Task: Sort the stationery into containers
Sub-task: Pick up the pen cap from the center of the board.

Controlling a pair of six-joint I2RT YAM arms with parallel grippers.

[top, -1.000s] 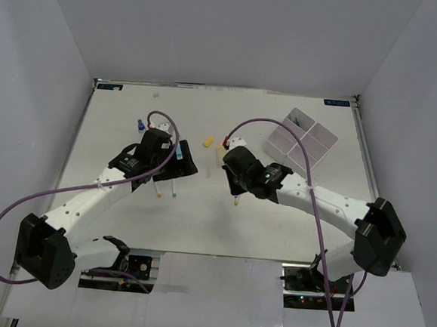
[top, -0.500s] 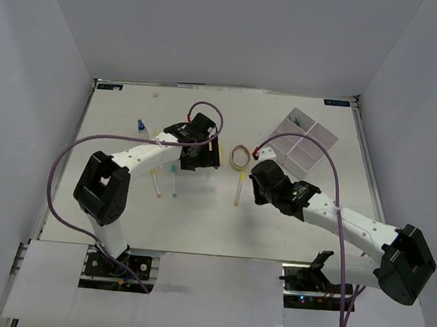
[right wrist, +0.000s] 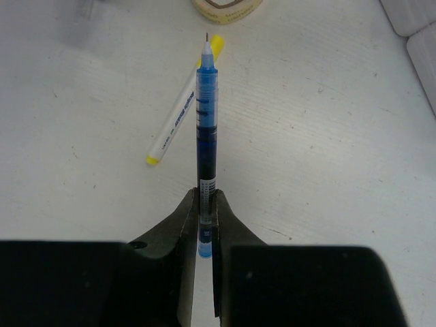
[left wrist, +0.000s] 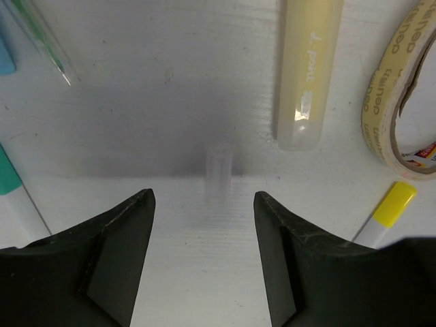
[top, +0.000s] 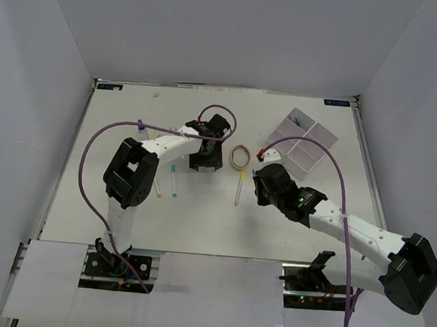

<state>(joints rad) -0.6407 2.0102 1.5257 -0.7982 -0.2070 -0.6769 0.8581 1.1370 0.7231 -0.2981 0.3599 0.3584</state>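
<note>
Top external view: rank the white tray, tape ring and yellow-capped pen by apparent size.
1. white tray, by far.
2-3. tape ring and yellow-capped pen: unsure; the pen looks longer, the ring wider.

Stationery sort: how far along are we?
Done: the tray seems to hold a few items in its back compartment, too small to name.
In hand: right gripper is shut on a blue pen; left gripper is open above the table, holding nothing.
Left: tape ring, yellow-capped pen, cream marker and teal-capped pen lie loose.

Right pincer [right wrist: 205, 204] clamps blue pen [right wrist: 206, 109], tip forward.
</note>
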